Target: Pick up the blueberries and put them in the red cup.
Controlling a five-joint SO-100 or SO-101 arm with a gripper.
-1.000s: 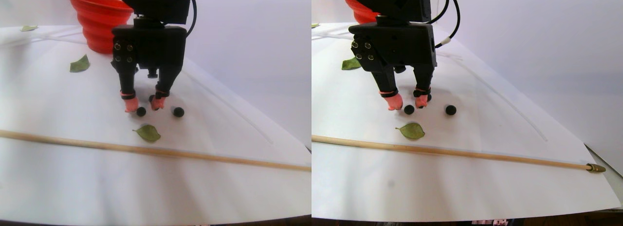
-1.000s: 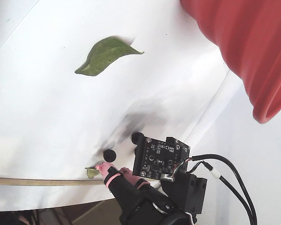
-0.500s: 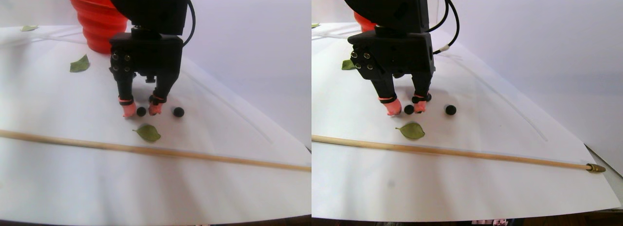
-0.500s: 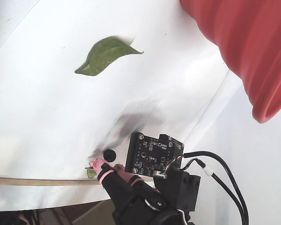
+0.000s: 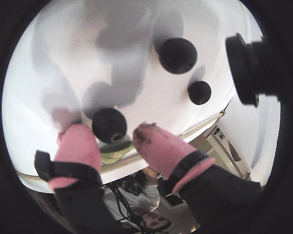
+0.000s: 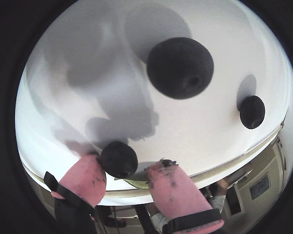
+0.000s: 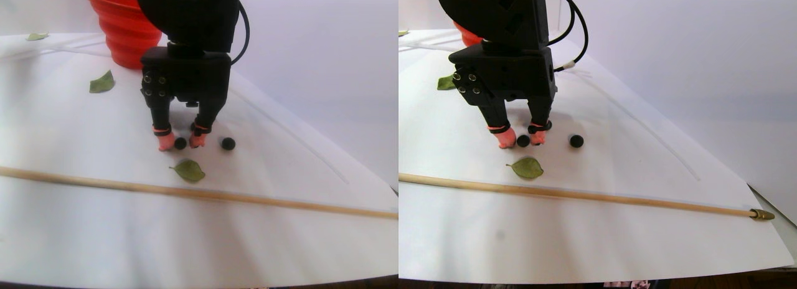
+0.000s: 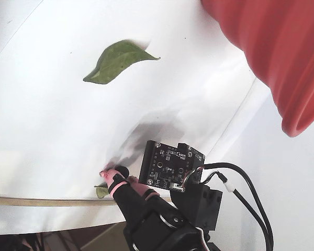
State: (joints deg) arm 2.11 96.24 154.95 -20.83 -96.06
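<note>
Three blueberries show in both wrist views. One blueberry (image 5: pixel 109 125) (image 6: pixel 118 159) lies on the white sheet between my pink fingertips (image 5: pixel 78 146) (image 6: pixel 173 187). It touches or nearly touches the left one, with a gap to the right one. My gripper (image 7: pixel 181 141) (image 5: pixel 112 140) (image 6: pixel 128 178) is open, tips down at the sheet. A second berry (image 7: pixel 228 143) (image 5: pixel 199 92) lies to its right, and a third (image 5: pixel 177 55) (image 6: pixel 180 68) lies just beyond the fingers. The red cup (image 7: pixel 127 27) (image 8: pixel 272 52) stands at the back of the sheet behind the arm.
A thin wooden stick (image 7: pixel 187 192) runs across the sheet in front of the gripper. A small green leaf (image 7: pixel 190 170) lies between stick and berry. A larger leaf (image 7: pixel 101 83) (image 8: pixel 118 60) lies toward the cup, another (image 7: pixel 36 36) at far left.
The gripper has come down until its pink tips reach the sheet on either side of the berry, and the arm body has lowered with it. The berries have not moved.
</note>
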